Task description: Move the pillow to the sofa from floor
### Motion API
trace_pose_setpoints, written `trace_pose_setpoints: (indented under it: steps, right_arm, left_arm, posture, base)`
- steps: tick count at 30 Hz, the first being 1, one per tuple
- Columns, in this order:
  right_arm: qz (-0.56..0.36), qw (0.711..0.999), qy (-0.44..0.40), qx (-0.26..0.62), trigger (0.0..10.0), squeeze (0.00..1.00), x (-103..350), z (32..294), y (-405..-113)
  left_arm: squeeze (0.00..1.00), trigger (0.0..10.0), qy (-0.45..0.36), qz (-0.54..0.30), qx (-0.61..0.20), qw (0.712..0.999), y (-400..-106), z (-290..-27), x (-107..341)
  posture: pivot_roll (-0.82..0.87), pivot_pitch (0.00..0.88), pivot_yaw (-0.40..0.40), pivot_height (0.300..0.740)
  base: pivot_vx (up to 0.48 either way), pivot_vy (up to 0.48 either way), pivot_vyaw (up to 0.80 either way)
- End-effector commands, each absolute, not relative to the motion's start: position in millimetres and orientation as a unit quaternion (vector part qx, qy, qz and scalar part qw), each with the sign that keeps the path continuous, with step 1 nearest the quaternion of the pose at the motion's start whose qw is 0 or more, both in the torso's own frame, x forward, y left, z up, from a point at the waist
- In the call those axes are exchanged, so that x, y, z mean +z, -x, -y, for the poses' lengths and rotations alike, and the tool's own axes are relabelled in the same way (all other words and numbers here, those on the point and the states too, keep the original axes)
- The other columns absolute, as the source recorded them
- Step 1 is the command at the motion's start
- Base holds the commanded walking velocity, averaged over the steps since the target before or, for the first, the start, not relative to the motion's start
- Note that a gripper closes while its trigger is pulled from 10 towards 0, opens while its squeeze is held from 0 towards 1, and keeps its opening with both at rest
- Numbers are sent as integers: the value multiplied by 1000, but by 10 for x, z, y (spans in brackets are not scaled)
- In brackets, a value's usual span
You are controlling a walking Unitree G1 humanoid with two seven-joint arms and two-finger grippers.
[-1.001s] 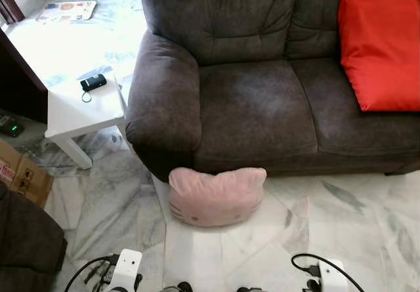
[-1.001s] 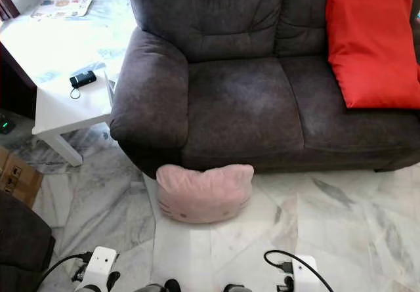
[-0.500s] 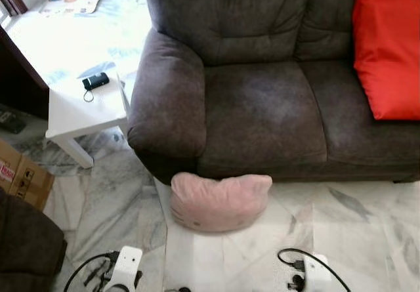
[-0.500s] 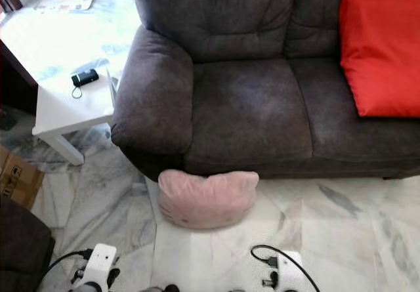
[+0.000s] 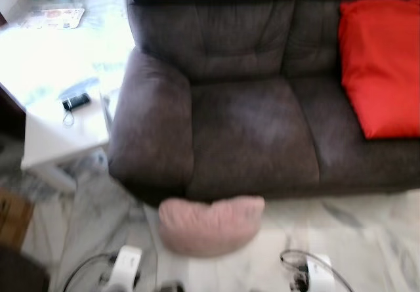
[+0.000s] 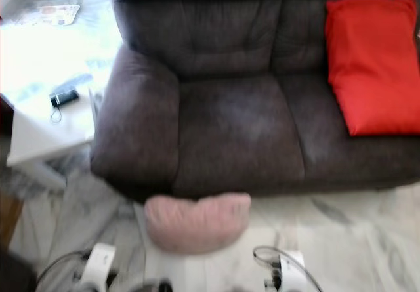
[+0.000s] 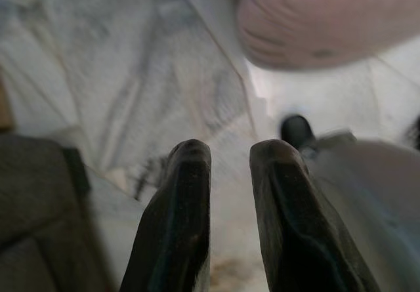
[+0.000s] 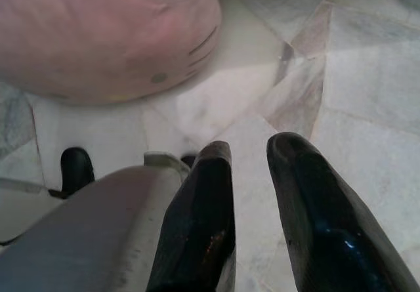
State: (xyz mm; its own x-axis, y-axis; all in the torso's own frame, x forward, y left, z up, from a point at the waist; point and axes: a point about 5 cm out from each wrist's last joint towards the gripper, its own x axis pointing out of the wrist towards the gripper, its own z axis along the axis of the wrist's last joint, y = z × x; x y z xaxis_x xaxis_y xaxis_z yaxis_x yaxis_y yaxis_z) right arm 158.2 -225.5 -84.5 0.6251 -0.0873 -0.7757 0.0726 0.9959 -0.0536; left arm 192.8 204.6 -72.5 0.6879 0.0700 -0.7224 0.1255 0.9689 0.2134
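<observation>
Two grippers, left gripper and right gripper, hung empty with fingers slightly apart, the pink cat-face pillow ahead and between them. It lay lengthwise along the dark brown sofa, touching its base, on the marble floor.

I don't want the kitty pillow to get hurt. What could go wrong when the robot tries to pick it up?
1. The pink pillow lies pressed against the sofa front, so fingers may struggle to get behind it.
2. Both the left gripper and right gripper hang above the floor, holding nothing; a soft, wide pillow could slip from a one-sided pinch.
3. The picture is blurred, so aiming may be off.
</observation>
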Motion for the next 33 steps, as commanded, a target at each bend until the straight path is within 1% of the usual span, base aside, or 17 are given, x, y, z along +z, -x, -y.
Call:
trace_pose_setpoints:
  steps: [1, 2, 3, 11, 13, 18, 21, 22, 23, 26, 27, 29, 31, 33]
  right_arm:
    - [-445, 894, 5, -59, 10000, 0, -877, 2346, -1454]
    - [-445, 894, 5, -57, 10000, 0, -882, 2319, -1459]
    - [-445, 894, 4, -53, 10000, 0, -897, 2232, -1475]
    - [-442, 896, -1, -42, 10000, 0, -918, 2019, -1527]
    - [-439, 898, -5, -38, 10000, 0, -916, 1980, -1546]
    - [-417, 908, -7, -43, 10000, 0, -867, 2035, -1619]
    - [-375, 925, -15, -60, 10000, 0, -739, 2268, -1758]
    - [-375, 925, -15, -60, 10000, 0, -739, 2268, -1758]
    - [-363, 929, -10, -62, 10000, 0, -700, 2308, -1810]
    - [-322, 943, -24, -80, 10000, 0, -586, 2309, -2005]
    - [-316, 945, -25, -81, 10000, 0, -568, 2308, -2031]
    - [-268, 961, -25, -70, 10000, 0, -435, 2283, -2213]
    - [-248, 967, -21, -62, 10000, 0, -378, 2268, -2280]
    - [-204, 976, -38, -59, 10000, 0, -262, 2267, -2396]
  left_arm:
    - [0, 10000, -121, -412, -22, 903, -1815, -1995, -794]
    - [0, 10000, -121, -412, -22, 903, -1815, -1994, -794]
    - [0, 10000, -121, -412, -23, 903, -1815, -1992, -794]
    - [0, 10000, -122, -401, -18, 908, -1846, -1997, -772]
    - [0, 10000, -111, -379, 2, 919, -1915, -2005, -726]
    - [0, 10000, -93, -333, 32, 938, -2056, -2018, -621]
    - [0, 10000, -92, -263, 49, 959, -2280, -2021, -434]
    - [0, 10000, -92, -263, 49, 959, -2280, -2021, -434]
    - [0, 10000, -93, -227, 55, 968, -2387, -2022, -330]
    - [0, 10000, -101, -151, 53, 982, -2597, -1998, -92]
    - [0, 10000, -103, -144, 53, 983, -2613, -1997, -70]
    - [0, 10000, -106, -114, 48, 987, -2675, -1977, 26]
    - [0, 10000, -110, -102, 44, 988, -2694, -1966, 63]
    - [0, 10000, -111, -80, 38, 990, -2720, -1932, 125]
  posture:
    - [-79, 184, 21, 740]
    - [-78, 185, 20, 740]
    - [-79, 185, 20, 740]
    - [-79, 186, 20, 740]
    - [-79, 187, 19, 740]
    - [-76, 189, 18, 740]
    - [-81, 191, 17, 740]
    - [-81, 191, 17, 740]
    - [-80, 190, 16, 740]
    - [-71, 185, 14, 740]
    - [-71, 185, 14, 740]
    - [-82, 180, 15, 740]
    - [-84, 178, 14, 740]
    - [-88, 168, 14, 740]
  base:
    - [0, 0, 0]
    - [0, 0, 0]
    - [0, 0, 0]
    - [0, 0, 0]
    - [0, 0, 0]
    - [0, 0, 0]
    - [0, 0, 0]
    - [0, 0, 0]
    - [0, 0, 0]
    - [0, 0, 0]
    - [0, 0, 0]
    - [0, 0, 0]
    - [0, 0, 0]
    - [0, 0, 0]
